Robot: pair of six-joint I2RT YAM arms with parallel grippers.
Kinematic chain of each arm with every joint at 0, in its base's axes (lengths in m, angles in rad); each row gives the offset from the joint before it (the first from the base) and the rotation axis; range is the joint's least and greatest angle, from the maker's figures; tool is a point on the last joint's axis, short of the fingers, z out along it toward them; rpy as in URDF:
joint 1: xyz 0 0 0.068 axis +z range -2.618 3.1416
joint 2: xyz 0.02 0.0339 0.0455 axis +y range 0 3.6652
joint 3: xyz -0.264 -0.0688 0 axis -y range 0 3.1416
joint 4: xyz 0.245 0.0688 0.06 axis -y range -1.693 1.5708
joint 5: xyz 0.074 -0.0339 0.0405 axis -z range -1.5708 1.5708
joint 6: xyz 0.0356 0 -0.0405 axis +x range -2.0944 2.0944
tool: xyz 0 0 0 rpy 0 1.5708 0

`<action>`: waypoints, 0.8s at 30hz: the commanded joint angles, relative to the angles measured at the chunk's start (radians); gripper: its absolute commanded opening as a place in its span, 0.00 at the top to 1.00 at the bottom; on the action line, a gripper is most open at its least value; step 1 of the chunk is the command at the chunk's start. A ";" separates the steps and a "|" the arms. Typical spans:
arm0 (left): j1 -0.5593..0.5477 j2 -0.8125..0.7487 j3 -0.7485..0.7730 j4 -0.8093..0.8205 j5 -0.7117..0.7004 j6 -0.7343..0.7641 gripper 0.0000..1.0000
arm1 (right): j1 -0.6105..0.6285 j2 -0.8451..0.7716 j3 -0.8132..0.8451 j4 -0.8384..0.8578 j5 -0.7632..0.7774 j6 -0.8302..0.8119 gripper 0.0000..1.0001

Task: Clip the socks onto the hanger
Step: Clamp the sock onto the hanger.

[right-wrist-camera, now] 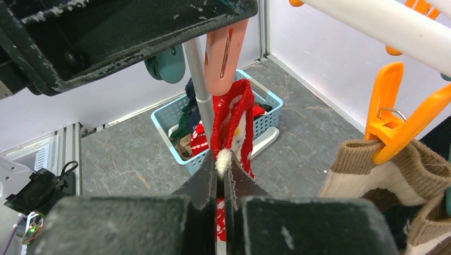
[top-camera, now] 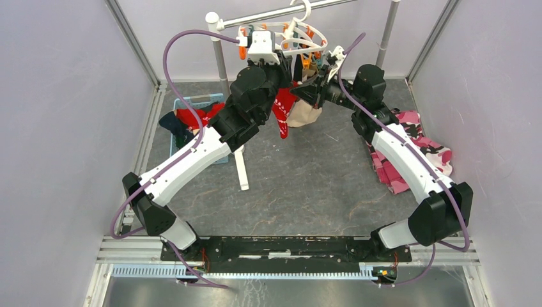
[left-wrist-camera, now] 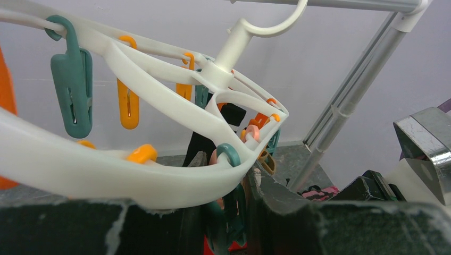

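Red knit with a white pattern fills the middle of my right wrist view. The red sock (right-wrist-camera: 236, 114) hangs by its cuff, and my right pincer (right-wrist-camera: 223, 175) is clenched on that cuff edge at lower centre of the frame. Directly above, at top centre, the pink peg (right-wrist-camera: 226, 53) dangles from the hanger, its lips looking closed. At the right edge the beige sock (right-wrist-camera: 372, 175) is already bitten by an orange peg (right-wrist-camera: 393, 117), so that one is done. More socks lie in the blue basket (right-wrist-camera: 165, 125) at centre left.

In the left wrist view the hanger (left-wrist-camera: 159, 186) sweeps across the frame. My left pincer (left-wrist-camera: 226, 218) sits at bottom centre, fingers either side of the pegs below the ring. They stand part-way in, but I cannot tell whether they press a peg or only flank it.

I judge I am midway through clipping the red sock. Next the peg's lips must be squeezed apart and the cuff raised between them. The peg should close on it before the right pincer lets go.
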 commanded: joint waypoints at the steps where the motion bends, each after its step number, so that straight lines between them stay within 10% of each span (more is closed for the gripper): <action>1: 0.014 -0.031 0.005 0.049 -0.032 -0.042 0.98 | 0.005 -0.004 0.044 0.030 0.013 0.025 1.00; 24: 0.013 -0.026 0.012 0.046 -0.034 -0.046 0.98 | 0.007 -0.019 0.076 0.022 -0.001 0.048 1.00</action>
